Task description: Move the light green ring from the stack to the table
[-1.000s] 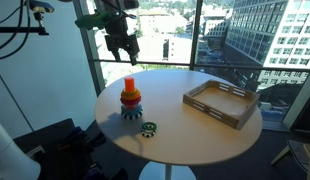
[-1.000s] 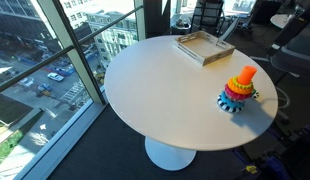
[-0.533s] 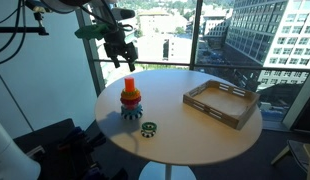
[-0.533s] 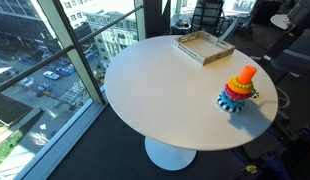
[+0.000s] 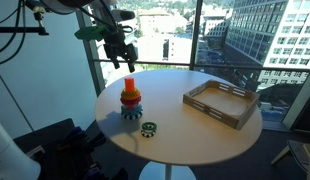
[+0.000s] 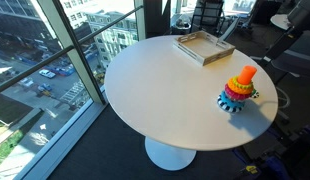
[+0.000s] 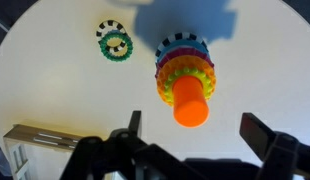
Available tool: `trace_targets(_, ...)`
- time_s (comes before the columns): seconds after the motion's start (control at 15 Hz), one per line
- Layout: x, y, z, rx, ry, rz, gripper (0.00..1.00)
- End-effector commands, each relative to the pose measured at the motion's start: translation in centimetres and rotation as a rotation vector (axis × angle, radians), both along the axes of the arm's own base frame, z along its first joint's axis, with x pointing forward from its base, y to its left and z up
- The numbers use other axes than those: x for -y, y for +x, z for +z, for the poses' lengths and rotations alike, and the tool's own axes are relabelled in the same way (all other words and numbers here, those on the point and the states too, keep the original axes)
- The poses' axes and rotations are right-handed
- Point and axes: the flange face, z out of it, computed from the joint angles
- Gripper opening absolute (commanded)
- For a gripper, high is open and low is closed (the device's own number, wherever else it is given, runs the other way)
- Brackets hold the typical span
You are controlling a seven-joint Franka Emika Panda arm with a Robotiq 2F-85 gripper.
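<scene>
The stack stands on the round white table, with an orange post, red and orange rings and a wide black-and-white striped ring at the bottom. It also shows in an exterior view. In the wrist view the stack is seen from above, and a thin rim of the light green ring shows just inside the orange ring. My gripper is open and empty, well above the post. It hangs over the stack in an exterior view.
A dark green ring lies on the table beside the stack and shows in the wrist view. A wooden tray sits on the far side of the table. Large windows stand close behind.
The arm shifted a little to the left and lower above the stack a second ago. It has not visibly moved in the last half second.
</scene>
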Motion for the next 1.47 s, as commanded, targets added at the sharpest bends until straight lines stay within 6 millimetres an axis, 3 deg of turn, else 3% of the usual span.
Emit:
trace_targets(0.0, 0.4, 0.2, -1.1, -0.029, 0.025, -0.027, 1.00)
trace_targets(0.4, 1.2, 0.6, -3.9, -0.085, 0.056, -0.096, 1.00)
trace_targets(0.8, 0.4, 1.0, -6.3, -0.084, 0.082, -0.104, 1.00)
trace_targets(1.4, -0.5, 1.5, -8.2, -0.057, 0.073, -0.094, 1.00)
